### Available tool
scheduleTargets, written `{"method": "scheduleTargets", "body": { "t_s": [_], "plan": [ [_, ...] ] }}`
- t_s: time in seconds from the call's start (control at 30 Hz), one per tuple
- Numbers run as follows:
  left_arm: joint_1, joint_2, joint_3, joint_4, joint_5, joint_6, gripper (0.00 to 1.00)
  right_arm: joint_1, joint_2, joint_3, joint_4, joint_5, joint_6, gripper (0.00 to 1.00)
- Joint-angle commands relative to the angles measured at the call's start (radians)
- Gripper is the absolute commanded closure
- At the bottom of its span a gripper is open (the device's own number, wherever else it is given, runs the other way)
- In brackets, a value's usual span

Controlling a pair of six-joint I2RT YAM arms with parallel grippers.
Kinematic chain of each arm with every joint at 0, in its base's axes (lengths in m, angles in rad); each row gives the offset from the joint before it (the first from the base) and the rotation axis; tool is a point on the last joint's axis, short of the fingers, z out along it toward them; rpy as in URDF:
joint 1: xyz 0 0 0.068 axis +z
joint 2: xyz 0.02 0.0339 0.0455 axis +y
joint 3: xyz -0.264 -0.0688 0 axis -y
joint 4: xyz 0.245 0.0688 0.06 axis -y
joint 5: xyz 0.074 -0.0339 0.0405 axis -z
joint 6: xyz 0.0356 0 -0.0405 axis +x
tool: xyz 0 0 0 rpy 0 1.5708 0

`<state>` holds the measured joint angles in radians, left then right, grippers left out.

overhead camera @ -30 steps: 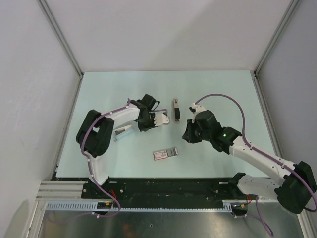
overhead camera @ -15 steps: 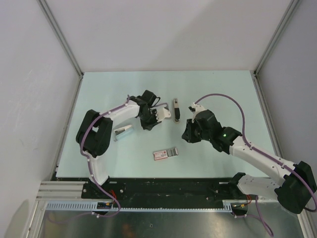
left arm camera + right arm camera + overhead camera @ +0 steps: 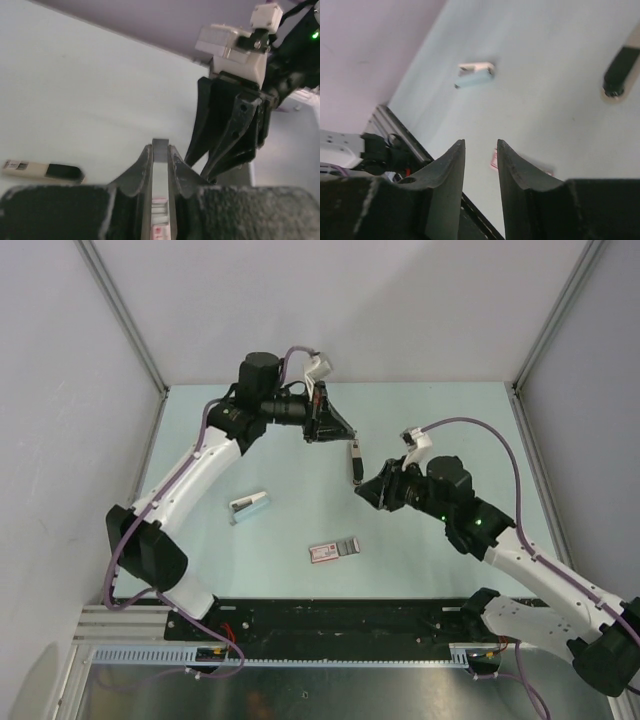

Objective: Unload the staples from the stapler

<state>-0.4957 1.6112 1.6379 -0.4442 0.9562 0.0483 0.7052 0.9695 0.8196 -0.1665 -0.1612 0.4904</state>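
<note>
stapler (image 3: 250, 507): pale blue-white, lying on table (image 3: 450, 420), left of centre, unmoved
box (image 3: 335, 550): red-white label, unreadable
left gripper (image 3: 345, 435): narrow, pinching thin grey strip (image 3: 160, 145); has lifted up and rearward
right gripper (image 3: 480, 145): fingers apart, empty, wider than before

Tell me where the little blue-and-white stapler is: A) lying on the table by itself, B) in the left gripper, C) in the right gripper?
A: the stapler lies alone on the table, while the left gripper pinches only a thin grey strip and the right gripper is open with nothing in it.
</note>
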Motion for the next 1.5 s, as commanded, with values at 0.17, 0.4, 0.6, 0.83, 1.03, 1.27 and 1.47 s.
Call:
{"method": "scheduleTargets", "body": {
  "t_s": [0.17,0.4,0.6,0.83,1.03,1.27,1.47],
  "plan": [
    [0.004,-0.090,-0.330,0.874,0.097,-0.987,1.00,-0.079,-0.061,0.024,0.333,-0.172,0.146,0.58],
    [-0.008,-0.115,-0.450,1.108,0.092,-1.170,1.00,-0.131,-0.073,0.023,0.413,-0.251,0.222,0.58],
    [-0.017,-0.126,-0.471,1.139,0.107,-1.202,1.00,-0.134,-0.057,0.024,0.444,-0.260,0.249,0.57],
    [-0.025,-0.135,-0.487,1.153,0.112,-1.206,1.00,-0.137,-0.047,0.024,0.486,-0.266,0.274,0.58],
    [-0.026,-0.127,-0.488,1.157,0.112,-1.208,1.00,-0.140,-0.033,0.024,0.519,-0.268,0.291,0.59],
    [-0.027,-0.125,-0.488,1.159,0.114,-1.213,1.00,-0.142,-0.017,0.024,0.536,-0.263,0.293,0.60],
    [-0.027,-0.117,-0.485,1.159,0.120,-1.214,1.00,-0.144,0.004,0.024,0.577,-0.267,0.307,0.63]
  ]
}}
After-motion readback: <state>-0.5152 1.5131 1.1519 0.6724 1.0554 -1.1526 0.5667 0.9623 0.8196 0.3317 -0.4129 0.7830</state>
